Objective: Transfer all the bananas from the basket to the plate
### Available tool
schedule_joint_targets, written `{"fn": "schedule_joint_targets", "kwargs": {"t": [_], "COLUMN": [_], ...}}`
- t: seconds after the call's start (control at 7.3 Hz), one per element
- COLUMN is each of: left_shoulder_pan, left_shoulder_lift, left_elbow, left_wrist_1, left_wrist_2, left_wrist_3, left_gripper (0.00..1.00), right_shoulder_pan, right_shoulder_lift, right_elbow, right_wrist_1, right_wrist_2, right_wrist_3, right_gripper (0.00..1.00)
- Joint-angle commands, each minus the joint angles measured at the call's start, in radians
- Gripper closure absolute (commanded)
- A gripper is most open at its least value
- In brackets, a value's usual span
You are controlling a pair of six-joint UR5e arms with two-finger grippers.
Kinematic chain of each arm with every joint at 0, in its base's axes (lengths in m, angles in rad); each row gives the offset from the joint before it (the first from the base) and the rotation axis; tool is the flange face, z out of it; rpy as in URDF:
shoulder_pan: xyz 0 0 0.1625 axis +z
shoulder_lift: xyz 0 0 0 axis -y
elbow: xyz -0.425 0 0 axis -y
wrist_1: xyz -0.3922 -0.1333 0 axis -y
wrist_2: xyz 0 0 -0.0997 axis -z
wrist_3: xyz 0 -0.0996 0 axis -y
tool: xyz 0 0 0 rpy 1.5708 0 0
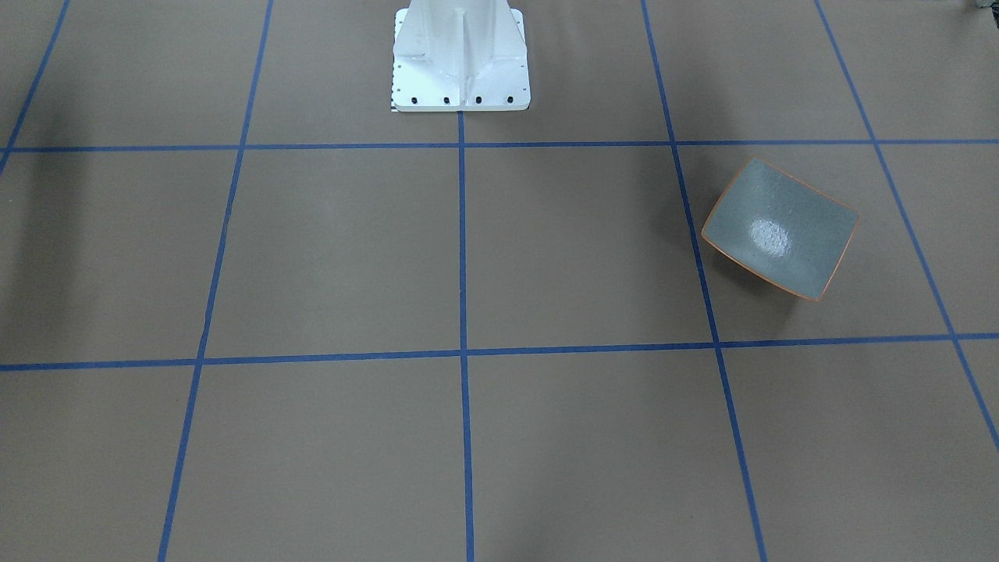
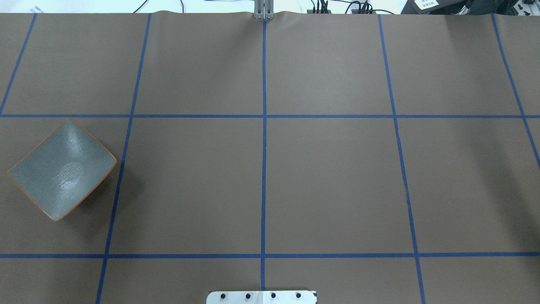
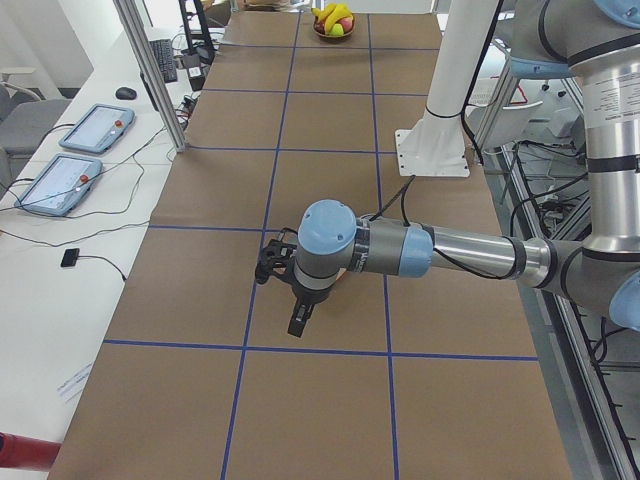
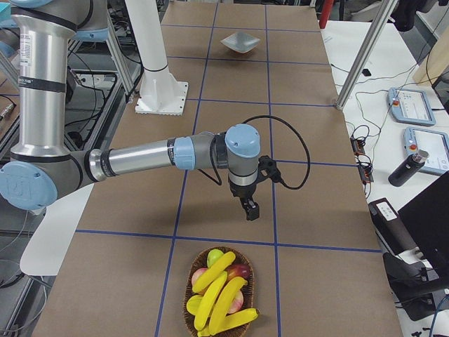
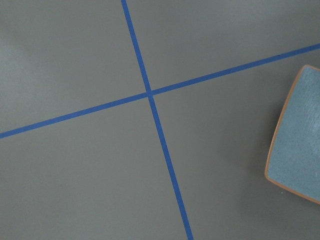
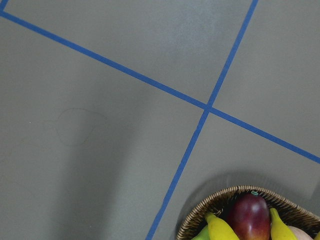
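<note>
At the table's end on the robot's right, the bananas [image 4: 223, 295] lie piled in a woven basket [image 4: 191, 309], over a dark red fruit [image 6: 249, 214], one tip poking out over the rim. The plate [image 2: 61, 169] sits well apart from them, toward the opposite end on the robot's left. It lies flat on the brown paper inside one blue-taped square, turned corner-on to the grid lines, with a bright glare on its grey-blue inside. The right gripper [image 4: 250, 209] hangs fingers down above the paper near the basket, with one taped line between them. The left gripper [image 3: 300, 322] hangs the same way near the plate, whose corner shows at the right edge of the left wrist view. Both grippers show only in the side views, and both stand wide open and hold nothing.
</note>
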Motion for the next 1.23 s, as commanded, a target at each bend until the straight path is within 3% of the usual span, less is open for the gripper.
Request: {"fn": "schedule_joint_targets", "kwargs": {"t": [0.0,0.41,1.1], "left_shoulder_pan": [0.000,0.000,-0.002], "left_shoulder_lift": [0.001,0.003,0.009], "left_elbow": [0.004,0.003,0.001], "left_wrist_1": [-0.002,-0.004,-0.007], "left_wrist_2": [-0.003,-0.003,-0.005], "left_wrist_3": [0.001,0.003,0.004], "left_gripper": [0.00,0.00,0.00], "right_shoulder_pan": [-0.001,-0.001,-0.003], "right_shoulder_lift": [0.001,0.050,-0.023], "right_elbow": [-0.107,-0.453,-0.478], "right_wrist_1": [0.026,0.304,0.379], "right_wrist_2": [-0.016,0.075,0.107], "right_wrist_3": [-0.199,-0.226,-0.199], "right_gripper": [0.00,0.00,0.02]}}
